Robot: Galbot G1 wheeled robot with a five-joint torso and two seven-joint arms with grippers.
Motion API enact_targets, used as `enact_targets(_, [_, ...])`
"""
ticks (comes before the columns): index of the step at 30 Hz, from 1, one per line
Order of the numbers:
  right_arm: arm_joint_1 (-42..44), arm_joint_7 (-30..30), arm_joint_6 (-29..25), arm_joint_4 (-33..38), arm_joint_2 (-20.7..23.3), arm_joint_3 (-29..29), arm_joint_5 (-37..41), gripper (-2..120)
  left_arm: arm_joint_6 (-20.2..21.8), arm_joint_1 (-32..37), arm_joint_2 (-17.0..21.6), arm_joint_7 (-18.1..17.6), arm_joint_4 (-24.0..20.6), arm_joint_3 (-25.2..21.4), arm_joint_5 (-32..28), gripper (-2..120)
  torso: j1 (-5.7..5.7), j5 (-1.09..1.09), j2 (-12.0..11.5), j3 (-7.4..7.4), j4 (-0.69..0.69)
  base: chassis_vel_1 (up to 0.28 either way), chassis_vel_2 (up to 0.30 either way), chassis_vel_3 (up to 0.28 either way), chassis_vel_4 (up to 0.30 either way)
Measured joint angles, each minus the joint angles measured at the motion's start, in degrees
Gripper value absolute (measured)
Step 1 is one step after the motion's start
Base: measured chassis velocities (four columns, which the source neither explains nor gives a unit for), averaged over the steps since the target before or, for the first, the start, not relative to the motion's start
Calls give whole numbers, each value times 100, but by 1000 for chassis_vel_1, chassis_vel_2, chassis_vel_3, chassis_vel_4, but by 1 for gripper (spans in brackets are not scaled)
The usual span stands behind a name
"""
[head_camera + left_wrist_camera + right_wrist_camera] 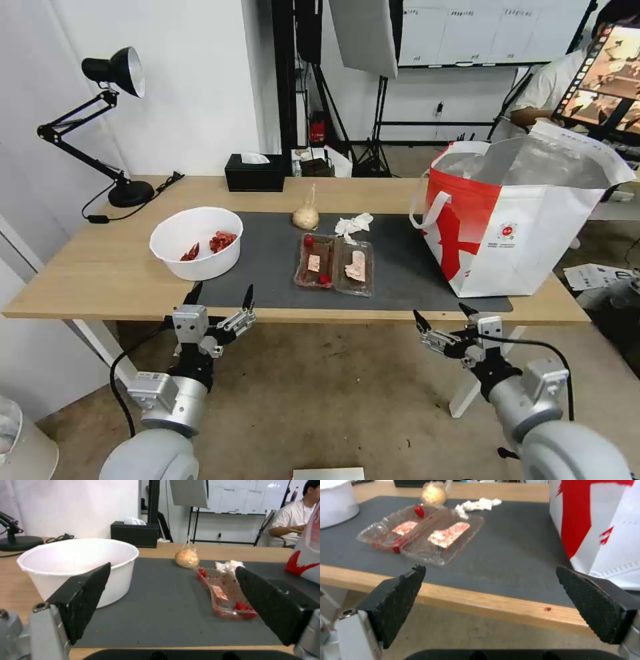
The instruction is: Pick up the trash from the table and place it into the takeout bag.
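Two released claws, left and right, hang near the light-wood bench; its white bowl holds red shells, its clear hinged tray food scraps.

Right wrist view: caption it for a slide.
Open right gripper at the table edge, facing the clear hinged tray beside the takeout bag.

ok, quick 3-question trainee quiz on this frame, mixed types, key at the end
1. True or false: the left gripper holds the white bowl.
2. Which item lies nearest the takeout bag? A) knotted bag B) crumpled tissue C) white bowl
3. Fill in: the clear tray rests open on the dark ____.

Key: 1 false, both it and the right gripper hover open at the table edge; 2 B; 3 mat.
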State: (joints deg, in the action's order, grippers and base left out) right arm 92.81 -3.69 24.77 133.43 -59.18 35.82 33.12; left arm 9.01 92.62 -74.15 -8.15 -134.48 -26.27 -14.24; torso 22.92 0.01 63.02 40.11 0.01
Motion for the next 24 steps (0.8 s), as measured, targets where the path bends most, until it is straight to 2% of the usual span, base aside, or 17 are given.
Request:
enact_targets(11, [-23,5,-2,-5,15,-2,40,100,-17,30,-8,12,31,15,53,100,0,-1,0,-1,-1,0,0,0,0])
enact_targets(13, [-106,110,-200,-98,17,-59,82,100,-27,39,-2,11,29,2,53,100,-1,-2,0,-1,-3,0,0,0,0])
enact_targets(15, [-355,446,-852,-387,-3,-234,171,100,-80,66,0,11,26,-12,52,100,0,1,0,0,1,0,0,0,0])
enact_targets(18, [-431,562,-1071,-484,-18,-316,182,100,-94,97,-2,11,22,-15,52,100,0,-1,0,0,0,0,0,0,0])
enact_targets(24, [-453,606,-1144,-523,-39,-377,153,100,-97,148,-31,14,15,-16,56,100,-1,-1,0,-1,-1,0,0,0,0])
